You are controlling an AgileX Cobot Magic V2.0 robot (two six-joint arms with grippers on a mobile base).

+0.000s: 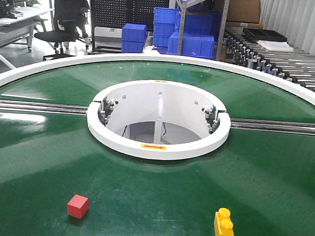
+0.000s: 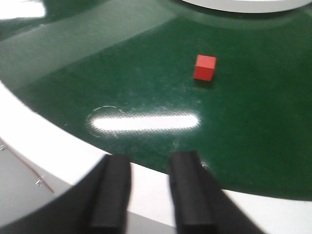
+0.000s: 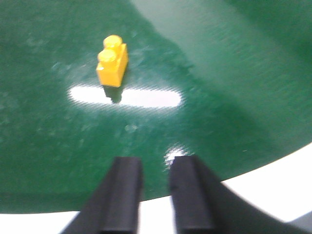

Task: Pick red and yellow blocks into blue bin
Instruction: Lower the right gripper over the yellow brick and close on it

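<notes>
A small red cube (image 1: 78, 206) lies on the green round table (image 1: 152, 188) at the near left. A yellow brick with two studs (image 1: 224, 227) lies at the near right. In the left wrist view the red cube (image 2: 204, 67) is well ahead and to the right of my left gripper (image 2: 149, 158), which hangs open and empty over the table's white rim (image 2: 48, 141). In the right wrist view the yellow brick (image 3: 112, 61) is ahead and slightly left of my right gripper (image 3: 156, 161), also open and empty. No blue bin is in view on the table.
A white ring hub (image 1: 156, 147) with an open well rises at the table's centre, with metal rails (image 1: 36, 108) running out either side. Behind the table are stacked blue crates (image 1: 190, 31), a roller conveyor (image 1: 291, 62) and an office chair (image 1: 67, 14).
</notes>
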